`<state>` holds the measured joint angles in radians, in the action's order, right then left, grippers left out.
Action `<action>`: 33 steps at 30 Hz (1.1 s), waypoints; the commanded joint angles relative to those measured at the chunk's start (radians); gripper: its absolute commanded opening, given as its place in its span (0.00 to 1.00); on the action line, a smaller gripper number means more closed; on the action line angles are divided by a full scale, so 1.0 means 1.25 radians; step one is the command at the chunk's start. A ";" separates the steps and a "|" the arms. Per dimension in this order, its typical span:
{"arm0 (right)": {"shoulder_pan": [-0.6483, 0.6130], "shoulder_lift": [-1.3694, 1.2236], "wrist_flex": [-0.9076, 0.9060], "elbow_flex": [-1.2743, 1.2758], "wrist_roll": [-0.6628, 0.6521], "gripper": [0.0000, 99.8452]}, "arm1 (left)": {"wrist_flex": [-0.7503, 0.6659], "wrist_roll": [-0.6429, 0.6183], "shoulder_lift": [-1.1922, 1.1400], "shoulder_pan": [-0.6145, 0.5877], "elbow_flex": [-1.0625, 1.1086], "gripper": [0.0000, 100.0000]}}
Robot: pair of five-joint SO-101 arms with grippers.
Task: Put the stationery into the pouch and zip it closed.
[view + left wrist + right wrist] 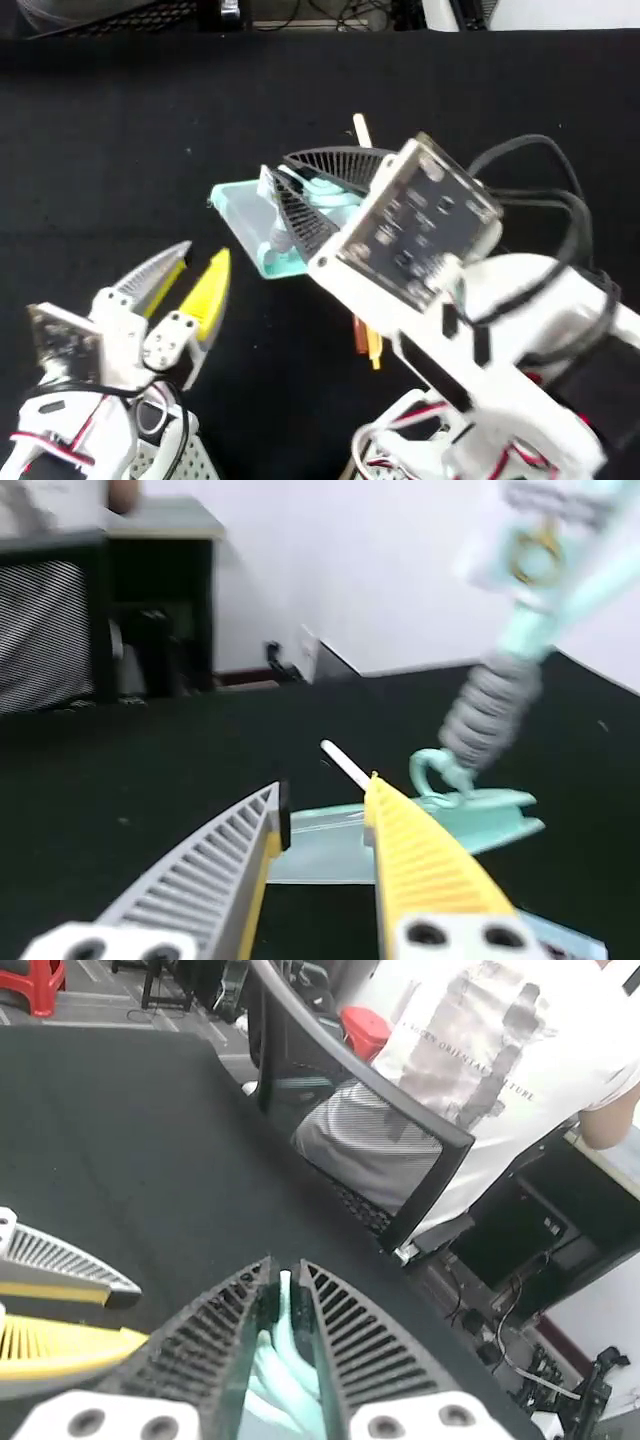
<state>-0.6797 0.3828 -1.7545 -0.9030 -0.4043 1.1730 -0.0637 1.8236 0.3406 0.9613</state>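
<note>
Right fingers [360, 1350] pinch the teal pouch [235, 205]; pens [367, 343] lie outside it

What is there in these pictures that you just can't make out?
High view: zip of the pouch, covered by the right gripper and its arm.
High view: the pens, mostly under that arm.
Right wrist view: the pale teal piece it pinches, cut off at the edge.
Left wrist view: a dangling grey-and-teal thing, blurred.
</note>
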 commanded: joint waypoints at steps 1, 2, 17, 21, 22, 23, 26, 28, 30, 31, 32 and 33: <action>-0.010 -0.018 0.012 0.002 -0.027 0.01 | 0.000 0.011 -0.002 0.052 0.013 0.16; -0.007 -0.021 0.012 0.002 -0.029 0.01 | 0.004 0.009 -0.006 0.056 0.021 0.18; -0.005 -0.025 0.012 0.002 -0.029 0.01 | 0.058 0.064 -0.091 0.067 0.073 0.20; -0.005 -0.025 0.005 0.001 -0.029 0.01 | 0.014 0.069 -0.090 0.012 0.126 0.20; -0.005 -0.025 0.001 0.001 -0.029 0.01 | -0.009 0.069 -0.090 -0.004 0.138 0.20; -0.005 -0.025 0.000 0.002 -0.029 0.01 | -0.028 0.069 -0.090 -0.018 0.149 0.20; -0.005 -0.024 -0.005 -0.001 -0.029 0.01 | -0.069 0.069 -0.093 -0.030 0.169 0.20; -0.005 -0.024 -0.005 0.001 -0.029 0.01 | -0.079 0.066 -0.093 -0.030 0.172 0.20; -0.005 -0.024 -0.005 0.002 -0.029 0.01 | -0.074 0.065 -0.090 -0.029 0.166 0.20; -0.005 -0.024 -0.005 0.002 -0.029 0.01 | -0.071 0.065 -0.088 -0.029 0.165 0.20; -0.005 -0.024 -0.005 0.002 -0.029 0.01 | -0.069 0.065 -0.088 -0.029 0.159 0.20; -0.005 -0.024 -0.005 0.002 -0.029 0.01 | -0.055 0.065 -0.088 -0.029 0.148 0.20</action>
<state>-0.6797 0.3475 -1.7576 -0.9014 -0.4335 1.1024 0.0176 1.7192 0.3130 1.1792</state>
